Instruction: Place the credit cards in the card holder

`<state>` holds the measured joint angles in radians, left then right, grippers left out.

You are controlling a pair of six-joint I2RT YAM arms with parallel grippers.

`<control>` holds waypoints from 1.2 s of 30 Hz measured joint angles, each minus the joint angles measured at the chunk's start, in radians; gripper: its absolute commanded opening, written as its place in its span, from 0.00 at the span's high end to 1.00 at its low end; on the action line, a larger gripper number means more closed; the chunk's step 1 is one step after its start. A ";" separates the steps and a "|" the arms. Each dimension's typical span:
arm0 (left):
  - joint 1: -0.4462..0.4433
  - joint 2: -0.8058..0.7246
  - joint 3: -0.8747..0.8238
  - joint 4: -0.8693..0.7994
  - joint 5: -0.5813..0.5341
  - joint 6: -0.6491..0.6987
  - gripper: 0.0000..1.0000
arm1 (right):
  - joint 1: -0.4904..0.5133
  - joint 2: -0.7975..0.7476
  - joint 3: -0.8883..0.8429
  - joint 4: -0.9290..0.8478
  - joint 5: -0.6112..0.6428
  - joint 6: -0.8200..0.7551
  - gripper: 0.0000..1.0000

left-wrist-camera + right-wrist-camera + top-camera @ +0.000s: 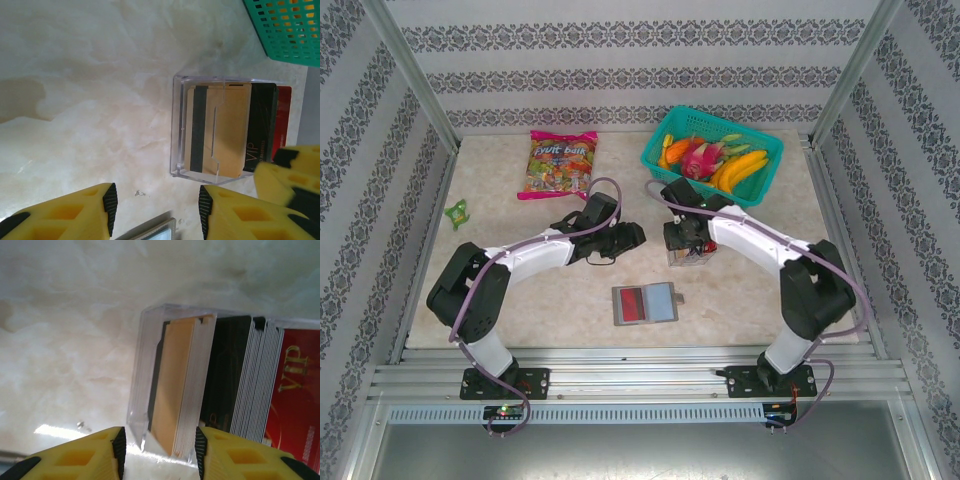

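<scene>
Credit cards [235,130] stand in a clear box [178,125] at the centre of the table [520,300], beyond the open card holder [645,303] by the near edge. Left gripper [156,205] gapes empty; right gripper [159,445] straddles the tan stack [180,385], grip uncertain. Best to pinch one card squarely and lift straight.

**where things lie on the counter**

the basket [770,160] sits at the far right corner of the counter [570,310], with fruit [720,160] in it. the bag [560,165] lies at the far edge, left of the basket. a small object [457,211] lies by the left edge, nearer than the bag. the box [692,256] stands mid-counter, in front of the basket, with the cards [182,385] packed side by side inside it. the right fingers [685,240] hang right at the box. the left fingers [628,240] are just left of it, spread apart over bare counter. the holder [644,303] lies open, nearer the arm bases than the box and slightly left of it.
</scene>
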<state>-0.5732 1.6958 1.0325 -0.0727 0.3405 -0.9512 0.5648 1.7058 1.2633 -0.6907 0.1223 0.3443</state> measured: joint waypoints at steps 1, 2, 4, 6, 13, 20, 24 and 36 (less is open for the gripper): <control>0.001 0.000 -0.002 0.001 0.002 0.000 0.50 | 0.000 0.024 0.016 -0.006 0.014 -0.001 0.59; 0.001 0.000 -0.002 0.003 0.005 0.000 0.50 | 0.000 0.040 0.026 -0.009 0.024 -0.003 0.59; 0.002 0.001 -0.003 0.007 0.010 -0.003 0.50 | 0.000 0.070 0.045 -0.023 0.050 -0.004 0.61; 0.002 0.003 -0.003 0.010 0.016 -0.003 0.50 | 0.001 0.095 0.064 -0.036 0.074 -0.005 0.62; 0.002 0.011 -0.007 0.014 0.026 -0.006 0.50 | 0.016 0.169 0.124 -0.066 0.143 -0.019 0.62; 0.006 0.011 -0.008 0.022 0.026 -0.016 0.50 | 0.044 0.222 0.158 -0.084 0.219 -0.037 0.62; 0.006 0.011 -0.019 0.033 0.026 -0.019 0.50 | 0.057 0.235 0.165 -0.094 0.258 -0.037 0.63; 0.006 0.011 -0.034 0.037 0.026 -0.023 0.50 | 0.075 0.234 0.164 -0.103 0.338 -0.046 0.73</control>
<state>-0.5671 1.7069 0.9989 -0.0357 0.3660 -0.9737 0.6399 1.9396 1.4277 -0.7933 0.4599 0.2985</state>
